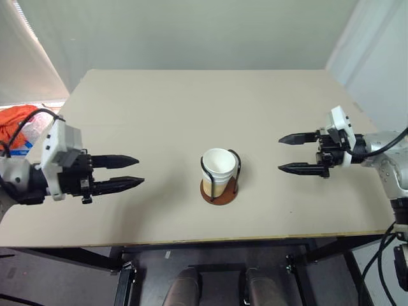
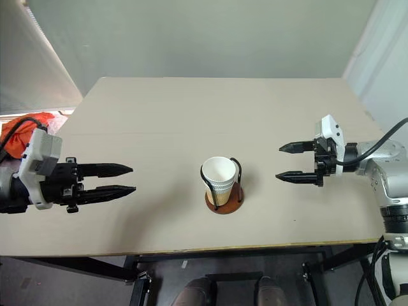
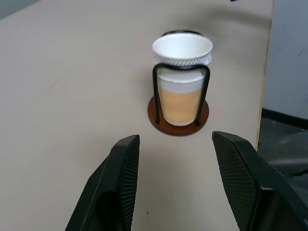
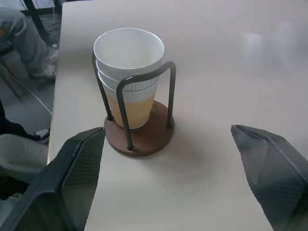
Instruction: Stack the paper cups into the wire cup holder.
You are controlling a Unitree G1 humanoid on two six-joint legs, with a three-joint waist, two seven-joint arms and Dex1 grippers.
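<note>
Black fingers of the left gripper [image 1: 137, 172] are hovering apart, holding nothing. Mid-table [image 1: 191, 108], the paper cups [image 1: 218, 170] are sitting nested in the wire cup holder [image 1: 220, 190]. The right gripper [image 1: 280, 153] is gaping wide, empty.

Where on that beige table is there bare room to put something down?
Nearly everywhere: the beige table is bare behind the stacked tan-and-white paper cups in the black wire cup holder with its reddish-brown disc base. Bare strips lie between it and the open left gripper and open right gripper. Only the middle is occupied.
</note>
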